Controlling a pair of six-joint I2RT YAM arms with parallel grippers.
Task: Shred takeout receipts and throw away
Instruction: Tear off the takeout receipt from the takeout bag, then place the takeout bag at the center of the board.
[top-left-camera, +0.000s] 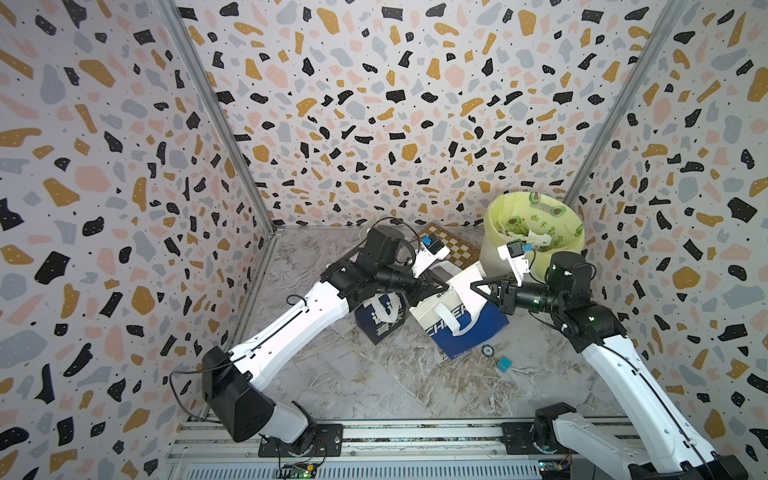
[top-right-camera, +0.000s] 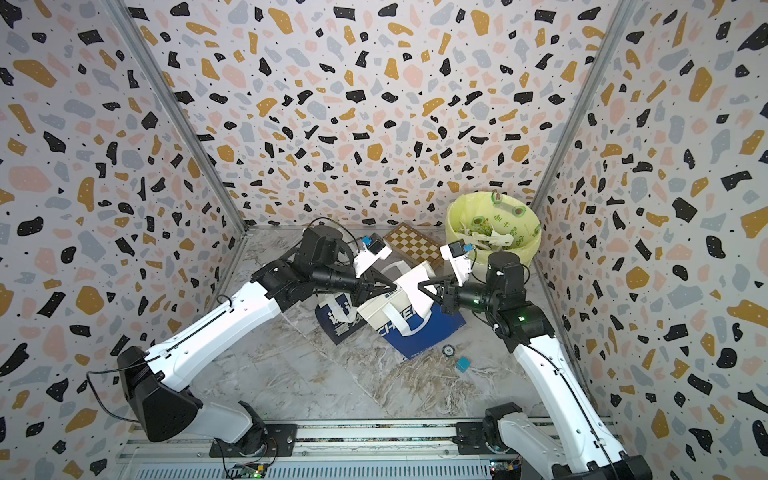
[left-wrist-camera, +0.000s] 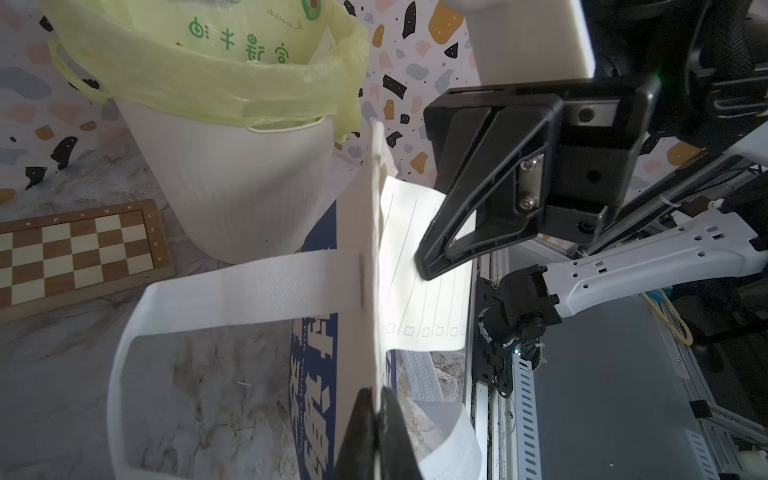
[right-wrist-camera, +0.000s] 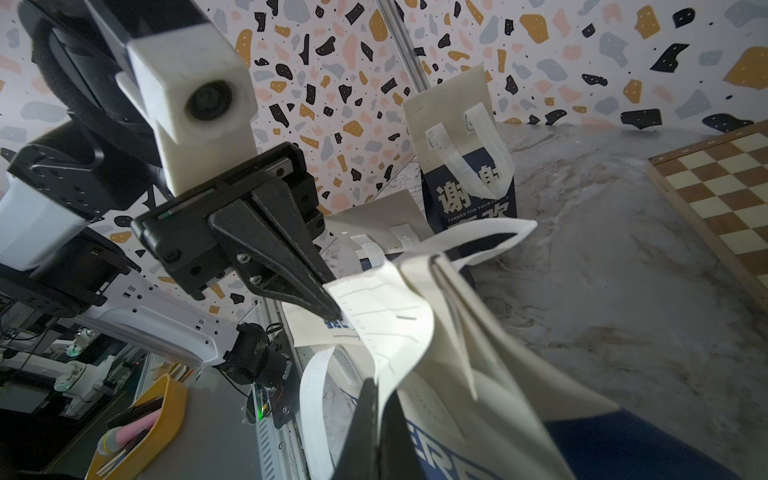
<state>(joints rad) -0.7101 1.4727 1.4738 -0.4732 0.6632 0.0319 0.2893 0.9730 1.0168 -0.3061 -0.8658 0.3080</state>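
Both closed: left hand (right-wrist-camera: 330, 307) pinches the bag (top-left-camera: 469, 336) rim, right hand (left-wrist-camera: 428, 262) its receipt (left-wrist-camera: 419, 299), lined bin (left-wrist-camera: 232, 199) just behind.

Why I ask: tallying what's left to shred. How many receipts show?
1: the receipt lies against the large bag, the right end effector shut on it. More may be hidden.

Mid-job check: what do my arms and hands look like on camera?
The left arm and right arm have white shells, black joints and thin black cables. The left hand and right hand are black, tapering to wedge-shaped tips, each carrying a white camera block.
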